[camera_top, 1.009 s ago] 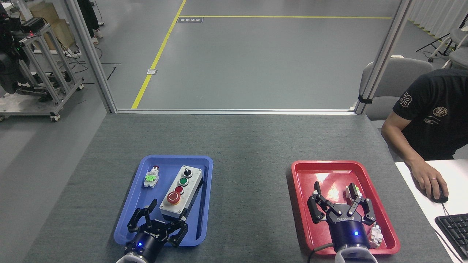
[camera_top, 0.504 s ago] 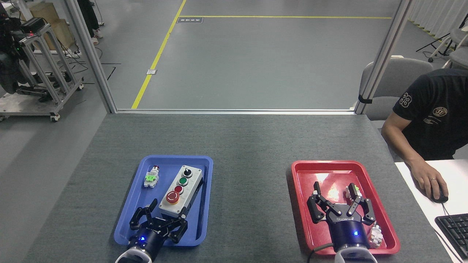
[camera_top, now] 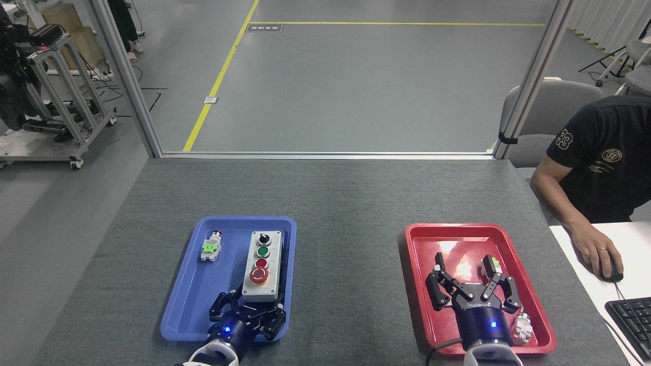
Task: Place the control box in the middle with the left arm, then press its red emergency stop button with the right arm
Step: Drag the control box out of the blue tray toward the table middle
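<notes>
One control box (camera_top: 262,263) lies in the blue tray (camera_top: 179,317), long axis running away from me, its near end between the spread fingers of the left gripper (camera_top: 247,313), apparently not yet clamped. Two trays, three loose switches; the right gripper (camera_top: 474,284) hovers open and empty over the red tray (camera_top: 417,284).

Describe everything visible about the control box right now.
The control box is a long light-grey case, plastic-looking. It lies flat in the blue tray, lengthwise away from the robot. In a row from the far end: black knob, green button, small red button, large red stop button. The left gripper brackets its near end; contact unclear.
</notes>
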Controlling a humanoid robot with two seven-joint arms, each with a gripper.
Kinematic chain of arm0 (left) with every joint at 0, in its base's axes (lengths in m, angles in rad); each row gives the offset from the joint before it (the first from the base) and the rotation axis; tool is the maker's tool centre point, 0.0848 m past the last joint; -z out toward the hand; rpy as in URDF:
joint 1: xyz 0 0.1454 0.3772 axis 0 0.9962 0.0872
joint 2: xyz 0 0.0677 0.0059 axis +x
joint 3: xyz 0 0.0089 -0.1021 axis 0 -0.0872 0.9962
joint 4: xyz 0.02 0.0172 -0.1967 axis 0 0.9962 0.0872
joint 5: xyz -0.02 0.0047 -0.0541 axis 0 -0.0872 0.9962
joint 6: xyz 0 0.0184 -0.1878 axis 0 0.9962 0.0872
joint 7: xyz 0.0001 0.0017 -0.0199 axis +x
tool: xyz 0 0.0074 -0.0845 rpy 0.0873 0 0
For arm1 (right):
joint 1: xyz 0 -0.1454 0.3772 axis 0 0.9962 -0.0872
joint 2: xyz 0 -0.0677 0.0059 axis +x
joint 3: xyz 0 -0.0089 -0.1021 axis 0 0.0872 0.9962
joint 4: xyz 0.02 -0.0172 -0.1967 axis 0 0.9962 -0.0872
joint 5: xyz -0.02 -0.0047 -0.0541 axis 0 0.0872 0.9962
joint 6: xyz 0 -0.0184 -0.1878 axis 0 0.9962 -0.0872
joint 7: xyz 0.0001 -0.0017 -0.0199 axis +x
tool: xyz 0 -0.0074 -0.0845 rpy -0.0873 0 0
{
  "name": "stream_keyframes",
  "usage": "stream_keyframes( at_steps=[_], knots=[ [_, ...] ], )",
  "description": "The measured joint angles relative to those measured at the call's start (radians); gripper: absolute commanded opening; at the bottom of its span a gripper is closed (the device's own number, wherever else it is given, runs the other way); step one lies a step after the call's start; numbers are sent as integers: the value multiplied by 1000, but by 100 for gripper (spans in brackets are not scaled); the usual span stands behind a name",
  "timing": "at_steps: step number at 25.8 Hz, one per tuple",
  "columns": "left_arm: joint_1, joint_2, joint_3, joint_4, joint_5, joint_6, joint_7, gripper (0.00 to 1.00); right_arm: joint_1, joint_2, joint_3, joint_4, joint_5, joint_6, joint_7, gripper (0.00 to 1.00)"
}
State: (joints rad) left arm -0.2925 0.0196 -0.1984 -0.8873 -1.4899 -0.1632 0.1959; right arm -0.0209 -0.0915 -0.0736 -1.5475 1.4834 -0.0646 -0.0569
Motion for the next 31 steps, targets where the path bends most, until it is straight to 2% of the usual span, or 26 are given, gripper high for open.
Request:
stream_keyframes(
  at_steps=[8,15,16,20,21,22,23,31],
  knots=[
    [-88,-7,-1,94,6,29,-5,99,-1,4,0,1,0,0,-1,100],
    [-118,-5,-1,122,6,53,-4,95,-1,4,0,1,0,0,-2,100],
    [-121,-4,-1,123,5,55,-3,89,-1,4,0,1,0,0,-2,100],
    [-130,0,-2,126,1,57,-2,53,-1,4,0,1,0,0,-3,100],
    [-132,2,-2,126,0,56,-1,40,-1,4,0,1,0,0,-3,100],
    [-132,3,-2,126,-1,53,-1,16,-1,4,0,1,0,0,-3,100],
    [-132,4,-2,125,-2,48,-1,0,-1,4,0,1,0,0,-3,100],
    [-129,10,1,107,9,8,-12,0,-6,5,0,1,0,0,-3,100]
  ],
)
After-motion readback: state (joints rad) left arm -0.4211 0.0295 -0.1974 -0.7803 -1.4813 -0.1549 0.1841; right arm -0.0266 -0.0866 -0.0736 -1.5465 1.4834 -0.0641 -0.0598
